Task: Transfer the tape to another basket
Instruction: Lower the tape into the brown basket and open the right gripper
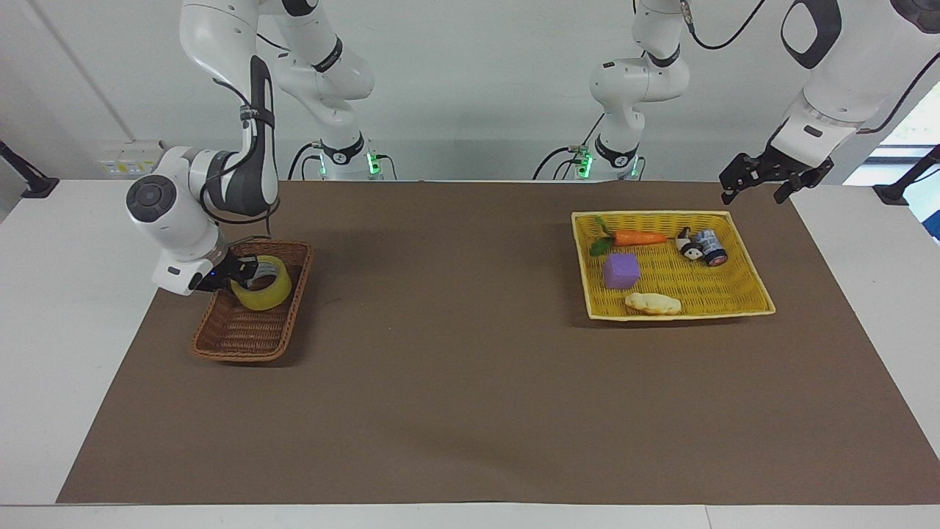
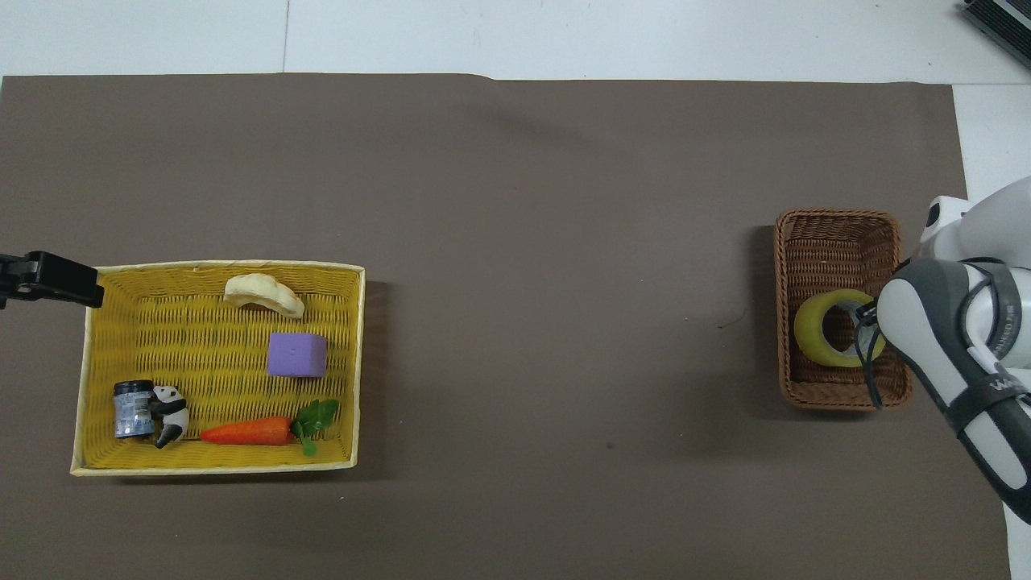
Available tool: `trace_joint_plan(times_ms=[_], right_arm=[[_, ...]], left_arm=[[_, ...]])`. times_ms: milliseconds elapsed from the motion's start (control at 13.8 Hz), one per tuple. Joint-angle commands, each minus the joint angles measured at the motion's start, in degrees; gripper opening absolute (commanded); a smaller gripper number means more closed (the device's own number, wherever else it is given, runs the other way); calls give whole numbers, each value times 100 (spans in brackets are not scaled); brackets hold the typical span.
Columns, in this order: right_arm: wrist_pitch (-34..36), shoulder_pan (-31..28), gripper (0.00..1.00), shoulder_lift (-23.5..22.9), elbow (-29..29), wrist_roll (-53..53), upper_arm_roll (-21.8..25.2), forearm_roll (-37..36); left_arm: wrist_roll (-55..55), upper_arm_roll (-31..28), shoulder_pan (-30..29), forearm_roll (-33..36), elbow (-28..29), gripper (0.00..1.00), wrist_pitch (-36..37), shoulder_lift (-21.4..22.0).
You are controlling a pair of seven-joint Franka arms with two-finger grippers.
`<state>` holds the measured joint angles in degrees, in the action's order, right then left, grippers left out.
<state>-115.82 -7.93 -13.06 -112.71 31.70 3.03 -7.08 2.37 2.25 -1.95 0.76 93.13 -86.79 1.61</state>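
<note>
Toward the right arm's end of the table, a dark brown wicker basket sits on a brown mat that covers most of the white table. The right arm bends down over it from its base. The right gripper is at the basket's end nearer to the robots. Its fingers are closed on the wall of the tape, with one finger inside the roll's pale core. The tape is a wide yellow roll, tilted, held at about rim height within the basket's outline. Whether it touches the basket's bottom, I cannot tell.

The middle of the mat is bare.

Toward the left arm's end lies a flat yellow woven tray, well apart from the basket. In it are:
- an orange carrot with green leaves, along the edge nearer to the robots
- a purple cube near the middle
- a pale bread-like piece at the edge farther from the robots
- a small panda figure touching a small dark cylinder with a blue label

The left arm waits. The left gripper hangs in the air over the mat's edge, just beside the tray's corner. Its fingers are spread apart and hold nothing.
</note>
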Motion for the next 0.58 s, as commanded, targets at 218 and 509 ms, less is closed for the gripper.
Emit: trace_joint_plan(times_ms=[218, 509], right_arm=[[-89, -25, 100, -12, 100, -154, -48, -30], [60, 448, 100, 172, 311, -1671, -101, -30]], left_arm=[[44, 65, -103, -58, 162, 100, -31, 147], [44, 65, -95, -58, 162, 100, -31, 147]])
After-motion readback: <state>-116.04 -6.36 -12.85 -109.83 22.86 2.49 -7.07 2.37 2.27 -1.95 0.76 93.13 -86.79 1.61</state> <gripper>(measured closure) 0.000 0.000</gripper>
